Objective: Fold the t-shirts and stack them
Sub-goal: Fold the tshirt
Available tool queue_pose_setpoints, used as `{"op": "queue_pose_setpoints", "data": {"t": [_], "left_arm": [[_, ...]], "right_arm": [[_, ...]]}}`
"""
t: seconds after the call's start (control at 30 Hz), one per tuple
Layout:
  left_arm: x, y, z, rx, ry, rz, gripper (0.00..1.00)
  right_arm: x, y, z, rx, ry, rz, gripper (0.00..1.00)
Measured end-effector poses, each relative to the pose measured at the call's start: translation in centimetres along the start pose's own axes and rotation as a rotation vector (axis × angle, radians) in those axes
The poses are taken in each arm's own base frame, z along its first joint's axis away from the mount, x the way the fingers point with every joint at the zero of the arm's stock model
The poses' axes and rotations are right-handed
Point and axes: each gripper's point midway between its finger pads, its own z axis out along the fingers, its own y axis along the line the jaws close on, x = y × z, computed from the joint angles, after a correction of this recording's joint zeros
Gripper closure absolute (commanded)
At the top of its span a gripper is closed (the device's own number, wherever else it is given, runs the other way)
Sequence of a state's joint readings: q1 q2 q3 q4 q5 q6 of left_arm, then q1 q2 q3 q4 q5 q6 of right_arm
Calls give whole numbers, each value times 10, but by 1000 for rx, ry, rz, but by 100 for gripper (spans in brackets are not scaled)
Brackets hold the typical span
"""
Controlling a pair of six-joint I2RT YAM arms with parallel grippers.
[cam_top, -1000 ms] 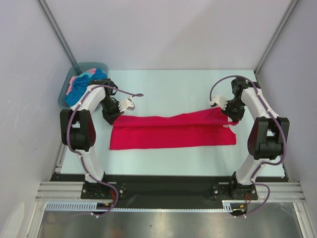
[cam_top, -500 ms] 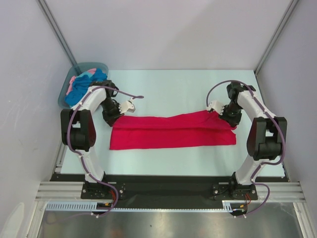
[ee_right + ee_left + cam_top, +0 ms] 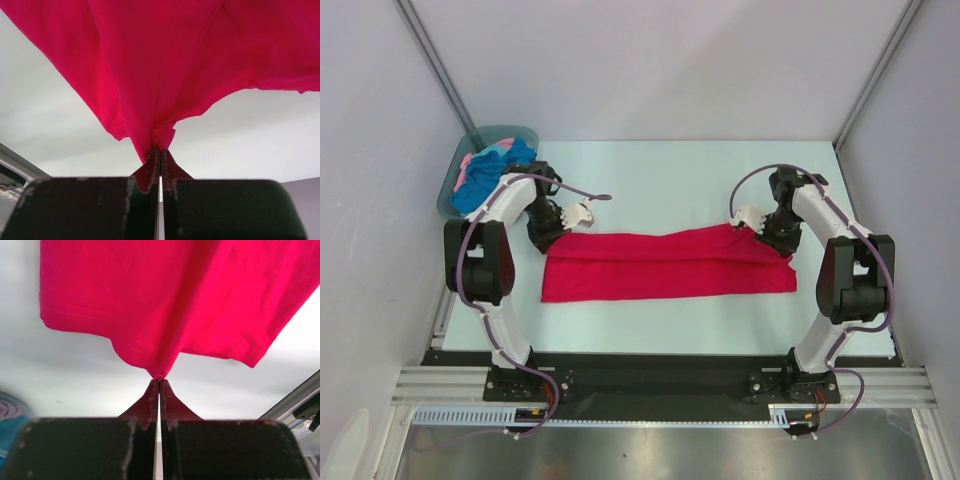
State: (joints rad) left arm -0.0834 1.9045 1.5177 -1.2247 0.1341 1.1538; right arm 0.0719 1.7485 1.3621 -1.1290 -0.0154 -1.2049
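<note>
A pale table (image 3: 670,175) fills the floor of a white-walled booth, with metal rails along its near edge. The red shirt (image 3: 665,268) lies across the middle as a long folded band running left to right, its near edge flat on the surface. Its upper layer is held up at both ends.

The left gripper (image 3: 159,386) has its fingers pressed together on a small pinch of hem at the left end, between the far and near corners. In the left wrist view the cloth spreads away from that point in a taut fan, and the dark gripper body blocks the lower part of the frame. The right gripper (image 3: 160,155) is clamped the same way on a bunched knot of red cloth at the right end, between the far and near corners, with the fabric gathered in folds beyond it.

From overhead both pairs of fingers are hidden under the wrists and cables, so the grip can be read only from the wrist cameras. Which part of the garment the right side holds is hard to make out; it may be a sleeve.

At the far left corner of the table a grey-green tub (image 3: 510,133) holds the crumpled blue shirt (image 3: 480,190), with the pink shirt (image 3: 467,162) showing beside it. The left arm covers part of the blue one
</note>
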Motion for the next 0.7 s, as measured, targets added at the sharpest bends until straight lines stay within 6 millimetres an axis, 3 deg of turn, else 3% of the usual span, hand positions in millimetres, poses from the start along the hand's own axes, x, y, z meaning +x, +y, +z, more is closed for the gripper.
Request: {"op": "queue_pose_setpoints", "data": {"t": [0.37, 0.7], "left_arm": [[-1, -1, 5, 14, 7, 3, 100], [-2, -2, 10, 28, 13, 8, 100]], "right_arm": [[7, 5, 2, -20, 17, 9, 100], [10, 30, 13, -88, 59, -36, 100]]}}
